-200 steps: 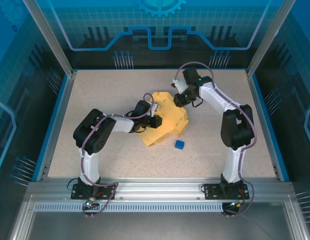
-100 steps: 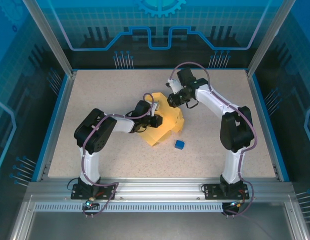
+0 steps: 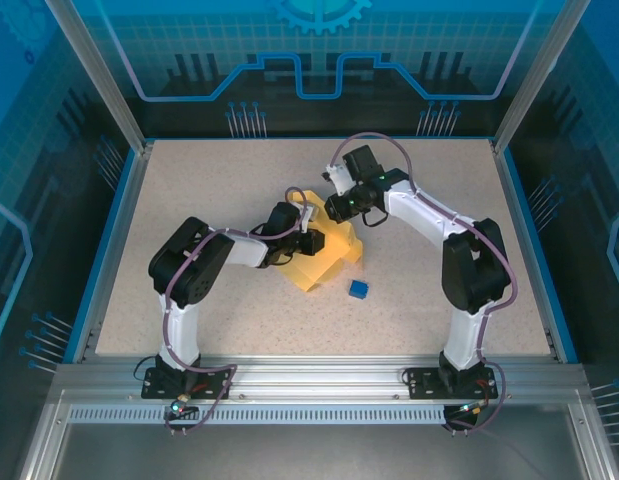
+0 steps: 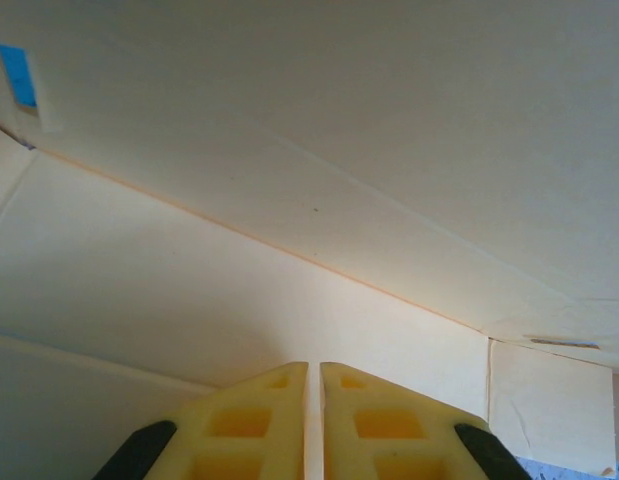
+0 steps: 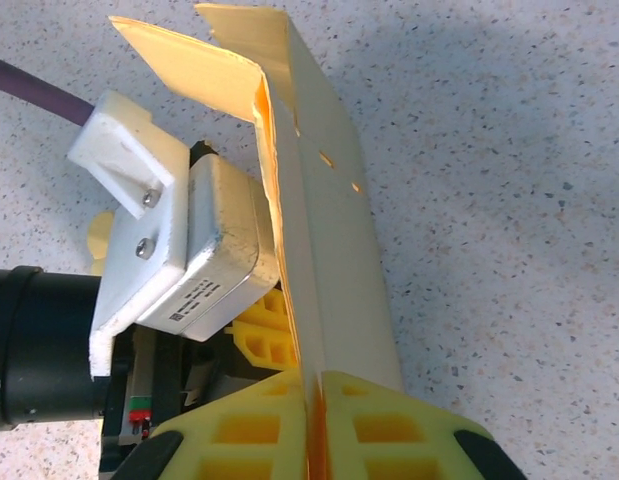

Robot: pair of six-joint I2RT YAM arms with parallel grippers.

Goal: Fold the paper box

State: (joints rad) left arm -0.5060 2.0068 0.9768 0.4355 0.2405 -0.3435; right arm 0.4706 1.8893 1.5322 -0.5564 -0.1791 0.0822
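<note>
Right gripper (image 5: 314, 388) has swung leftward; it pinches one paper box (image 3: 324, 265).

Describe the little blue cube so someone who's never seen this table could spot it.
On the speckled beige table, find the pale yellow paper box near the middle. Just off its near right side, apart from it, sits the small blue cube. It is tiny, solid and blue, while the box is large, thin and yellow.
</note>
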